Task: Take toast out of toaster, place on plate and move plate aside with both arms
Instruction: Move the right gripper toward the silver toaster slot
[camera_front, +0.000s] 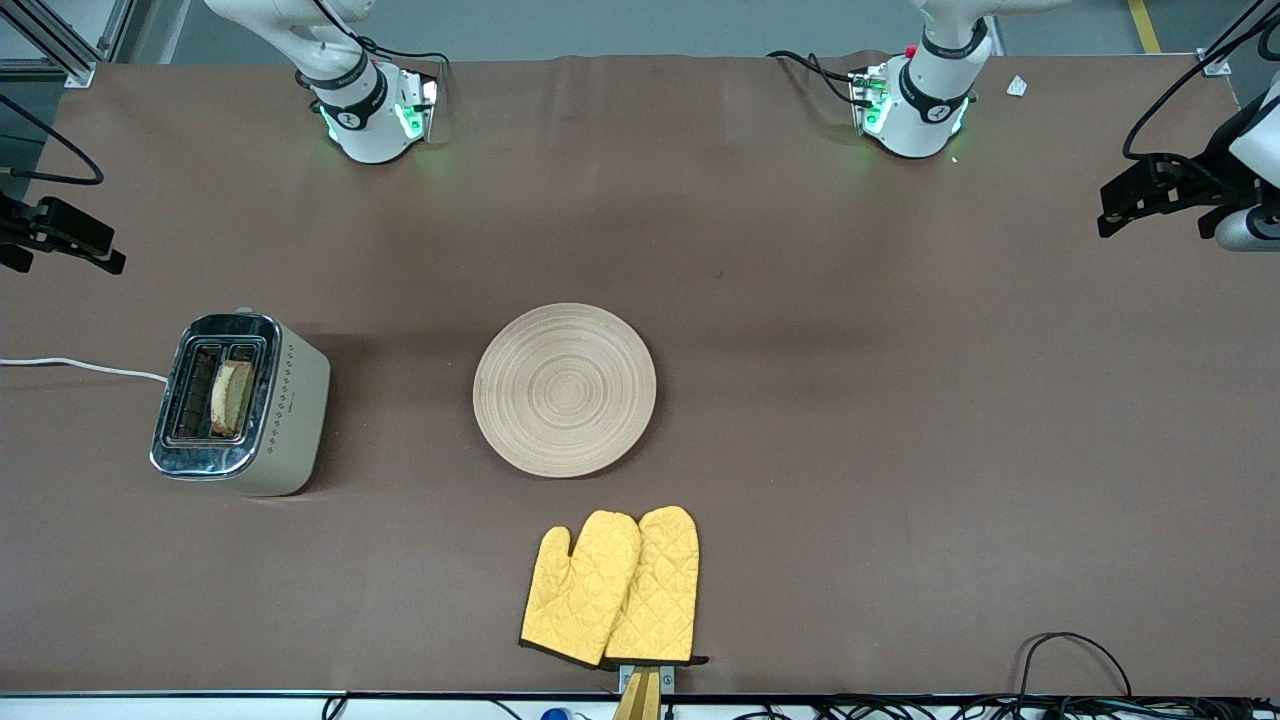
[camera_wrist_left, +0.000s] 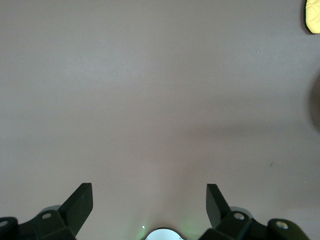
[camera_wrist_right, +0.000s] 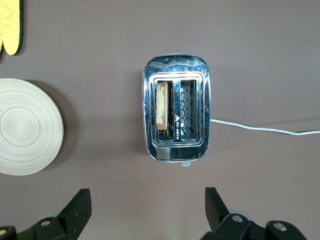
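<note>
The toast (camera_front: 231, 397) stands upright in one slot of a silver toaster (camera_front: 295, 400) toward the right arm's end of the table; it also shows in the right wrist view (camera_wrist_right: 162, 104). The plate (camera_front: 565, 389) lies bare in the middle of the table, and part of it shows in the right wrist view (camera_wrist_right: 25, 127). My right gripper (camera_wrist_right: 147, 200) is open and empty, high over the table beside the toaster (camera_wrist_right: 176, 65). My left gripper (camera_wrist_left: 149, 197) is open and empty, high over bare table toward the left arm's end.
A pair of yellow oven mitts (camera_front: 612, 588) lies nearer to the front camera than the plate, at the table's front edge. The toaster's white cable (camera_front: 80, 366) runs off the table's end. Brown cloth covers the table (camera_front: 900, 450).
</note>
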